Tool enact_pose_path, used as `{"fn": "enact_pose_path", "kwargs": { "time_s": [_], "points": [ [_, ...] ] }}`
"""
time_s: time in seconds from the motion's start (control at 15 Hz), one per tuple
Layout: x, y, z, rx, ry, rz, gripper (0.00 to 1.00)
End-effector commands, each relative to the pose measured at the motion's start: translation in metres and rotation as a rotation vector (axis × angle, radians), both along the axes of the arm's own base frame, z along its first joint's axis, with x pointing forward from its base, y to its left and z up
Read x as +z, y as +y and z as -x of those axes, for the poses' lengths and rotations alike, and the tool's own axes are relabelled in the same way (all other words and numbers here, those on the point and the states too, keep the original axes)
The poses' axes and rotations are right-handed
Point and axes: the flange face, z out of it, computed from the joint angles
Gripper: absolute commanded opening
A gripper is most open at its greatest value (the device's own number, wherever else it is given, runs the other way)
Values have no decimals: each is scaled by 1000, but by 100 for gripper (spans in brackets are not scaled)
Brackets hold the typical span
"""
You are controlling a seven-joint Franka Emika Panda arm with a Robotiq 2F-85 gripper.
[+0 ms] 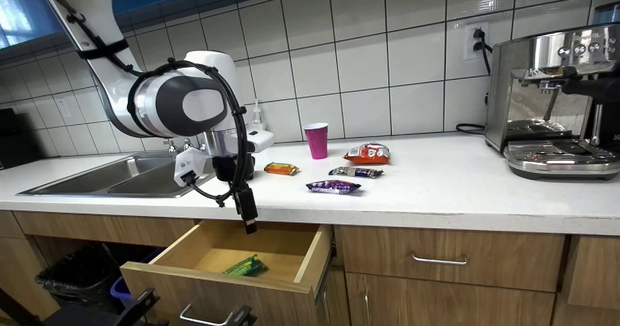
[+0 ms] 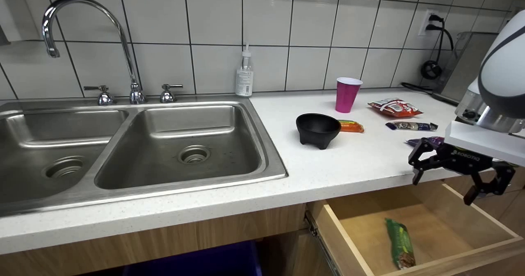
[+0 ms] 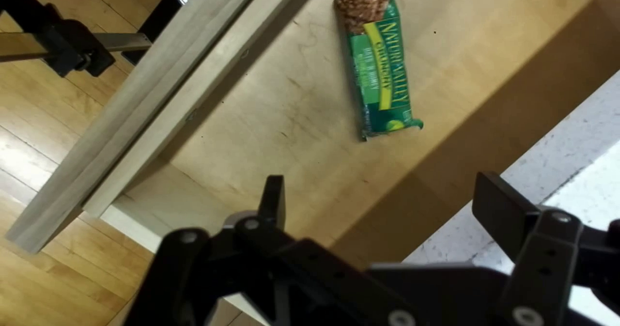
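Fingers (image 3: 503,214) of the gripper (image 2: 443,189) spread wide apart and empty, over the opened drawer (image 3: 271,122), green Nature Valley bar (image 3: 380,67) lying inside it, apart from them, 4 snack packets (image 1: 368,154) and 1 pink cup (image 1: 317,142) on the white counter (image 1: 436,185)

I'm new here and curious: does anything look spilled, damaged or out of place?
Nothing looks spilled or damaged. Perhaps one mild oddity: a green granola bar lies alone in the pulled-out drawer, while four other wrapped snacks lie on the counter.
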Motion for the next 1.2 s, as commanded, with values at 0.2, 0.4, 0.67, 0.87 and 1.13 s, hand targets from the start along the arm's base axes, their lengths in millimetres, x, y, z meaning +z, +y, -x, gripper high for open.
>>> {"fn": "enact_pose_path", "kwargs": {
  "time_s": [0.2,0.4,0.67,0.87,1.13],
  "points": [
    [25,8,2,31,-31,-20,100],
    [36,11,-1,65,-39,-22,100],
    [50,15,-6,127,-37,-25,100],
    [59,15,-12,174,-31,-19,100],
    [70,15,-27,233,-35,-11,100]
  ]
}}
